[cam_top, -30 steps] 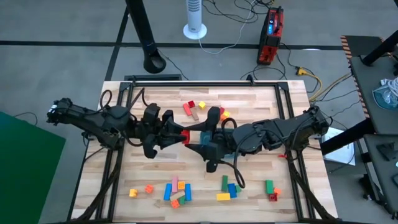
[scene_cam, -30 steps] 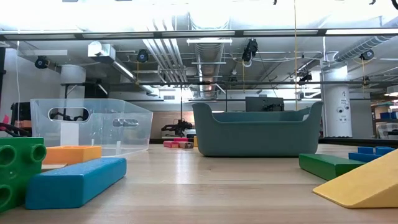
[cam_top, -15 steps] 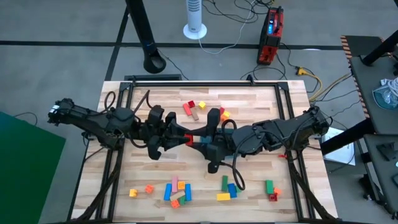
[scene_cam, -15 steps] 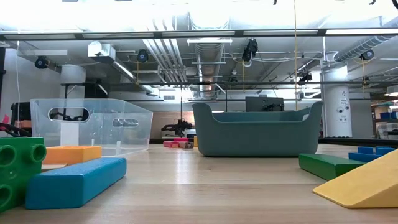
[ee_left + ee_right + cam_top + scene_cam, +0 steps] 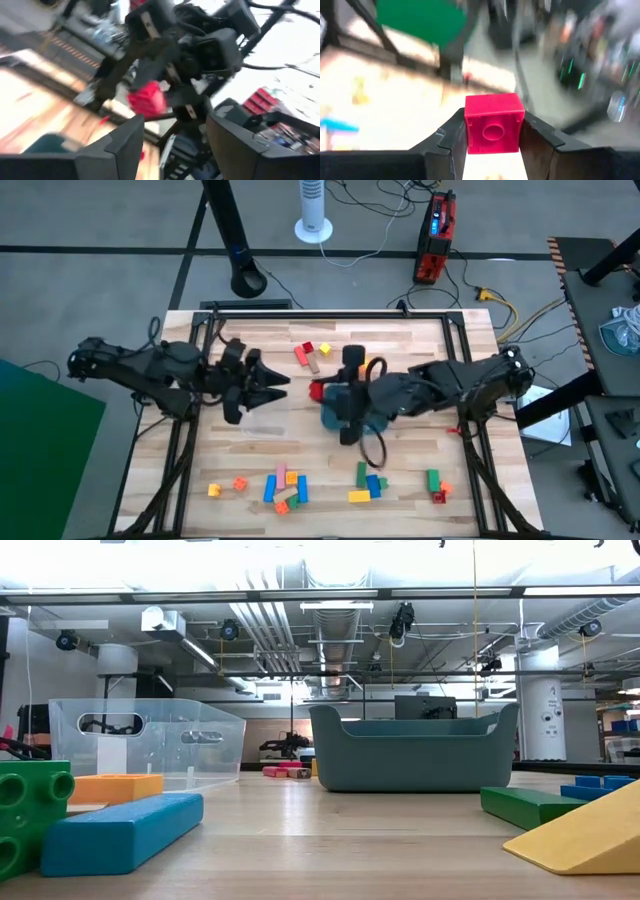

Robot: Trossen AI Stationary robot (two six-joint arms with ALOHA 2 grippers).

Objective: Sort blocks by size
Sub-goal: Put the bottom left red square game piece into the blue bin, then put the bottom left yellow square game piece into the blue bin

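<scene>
The right wrist view shows what the overhead picture only hints at: a red block (image 5: 494, 129), cube-shaped with a round recess in its face, pinched between the two dark fingers (image 5: 451, 137) of the right gripper (image 5: 492, 145). In the high view the same block (image 5: 316, 391) appears as a small red patch at the tip of the right gripper (image 5: 322, 394), near the middle of the wooden table (image 5: 420, 345), above the teal tray (image 5: 340, 416) that the arm mostly covers.

The left wrist view catches the block (image 5: 147, 98) from the other side, held up in the right gripper, framed between the left arm's own fingers (image 5: 125, 137), which stand spread apart with nothing between them. The left gripper (image 5: 275, 383) sits just left of the block in the high view, apart from it.

Two groups of blocks lie on the table: a few at the far middle (image 5: 310, 354) and many along the near edge (image 5: 290, 485); the exact counts cannot be told.

The low view shows neither gripper, only the tray (image 5: 412, 748), a clear container (image 5: 150, 743), and near blocks in green (image 5: 30, 805), blue (image 5: 120, 830), orange (image 5: 115, 786) and yellow (image 5: 585, 835).
</scene>
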